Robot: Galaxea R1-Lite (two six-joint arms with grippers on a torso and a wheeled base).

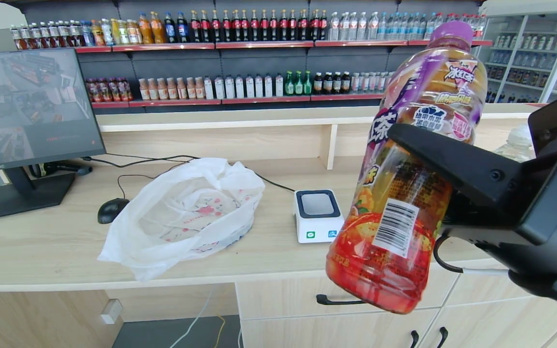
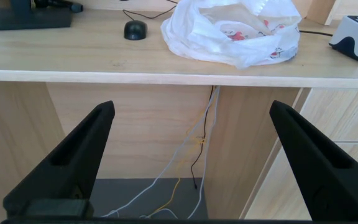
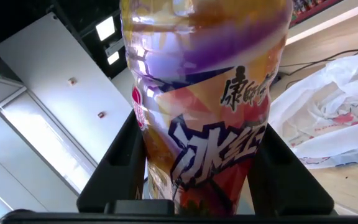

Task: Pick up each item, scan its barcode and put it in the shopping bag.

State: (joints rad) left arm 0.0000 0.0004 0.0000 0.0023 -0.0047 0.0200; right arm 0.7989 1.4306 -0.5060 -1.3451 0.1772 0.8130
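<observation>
bottle [image 1: 399,227] in right end effector [image 3: 204,168]; bag [image 1: 182,212] at counter [image 1: 65,270] edge

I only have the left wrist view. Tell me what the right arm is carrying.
Observer: The right gripper is shut on a purple-capped, orange-and-red-labelled plastic bottle, held tilted in the air.
Operator: Report where its barcode points.
Observer: The white barcode, low on the bottle's side, faces the head camera.
Operator: Describe the scanner's top; I see only one of its corners.
Observer: The white box-shaped scanner has a dark-framed window that faces upward. It stands on the light wooden counter, between the white plastic shopping bag and the raised bottle.
</observation>
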